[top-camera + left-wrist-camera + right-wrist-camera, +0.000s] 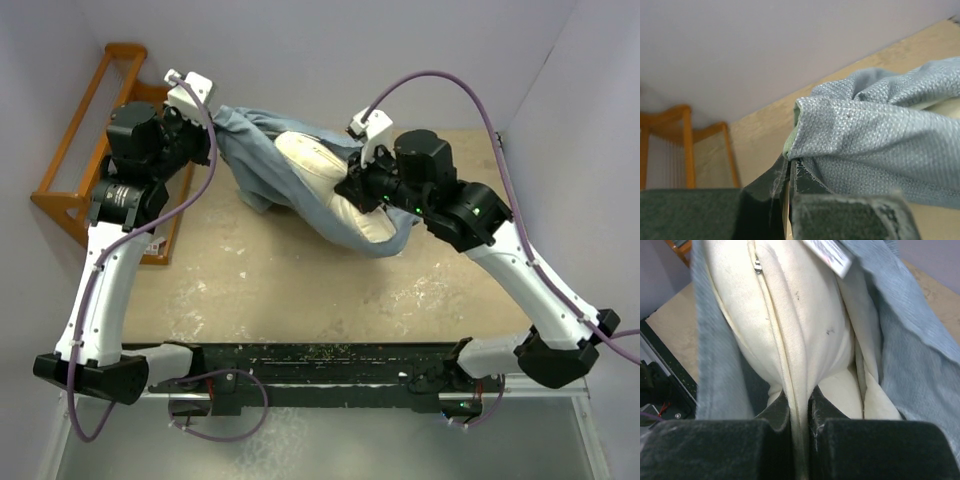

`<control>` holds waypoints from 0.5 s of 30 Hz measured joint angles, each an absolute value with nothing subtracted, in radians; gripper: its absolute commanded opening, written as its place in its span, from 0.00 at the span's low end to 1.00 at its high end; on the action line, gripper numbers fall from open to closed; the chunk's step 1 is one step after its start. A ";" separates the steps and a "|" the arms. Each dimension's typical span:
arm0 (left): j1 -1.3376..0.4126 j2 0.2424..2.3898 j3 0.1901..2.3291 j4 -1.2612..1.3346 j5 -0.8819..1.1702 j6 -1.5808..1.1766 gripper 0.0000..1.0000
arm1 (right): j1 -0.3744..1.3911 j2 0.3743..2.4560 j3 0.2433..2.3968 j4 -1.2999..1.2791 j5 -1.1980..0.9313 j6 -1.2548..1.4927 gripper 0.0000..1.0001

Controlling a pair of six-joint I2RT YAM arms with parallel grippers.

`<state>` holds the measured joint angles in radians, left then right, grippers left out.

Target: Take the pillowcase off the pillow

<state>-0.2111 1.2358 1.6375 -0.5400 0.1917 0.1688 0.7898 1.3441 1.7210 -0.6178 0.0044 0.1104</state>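
Note:
The blue-grey pillowcase (268, 165) hangs stretched between my two grippers, well above the table, still wrapped round part of the cream pillow (322, 178). My left gripper (210, 148) is shut on the pillowcase's hemmed edge (820, 125) at its left end, where a green inner face shows. My right gripper (352, 186) is shut on a pinched fold of the pillow (800, 350), which bulges out of the pillowcase's open mouth (920, 360). A zipper pull and a white label show on the pillow in the right wrist view.
An orange wooden rack (85, 160) stands at the far left, next to the left arm; it also shows in the left wrist view (687, 145). The tan tabletop (300, 290) has a black rail along its near edge. Walls close in on the left, back and right.

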 measured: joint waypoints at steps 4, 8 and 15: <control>-0.148 1.253 1.587 -0.514 0.136 0.168 0.00 | 0.784 1.283 1.710 -0.615 -0.021 0.117 0.00; -0.119 1.272 1.567 -0.498 0.149 0.165 0.00 | 0.783 1.241 1.710 -0.606 -0.060 0.125 0.00; -0.098 1.269 1.532 -0.551 0.395 0.224 0.62 | 0.785 1.227 1.747 -0.587 -0.120 0.152 0.00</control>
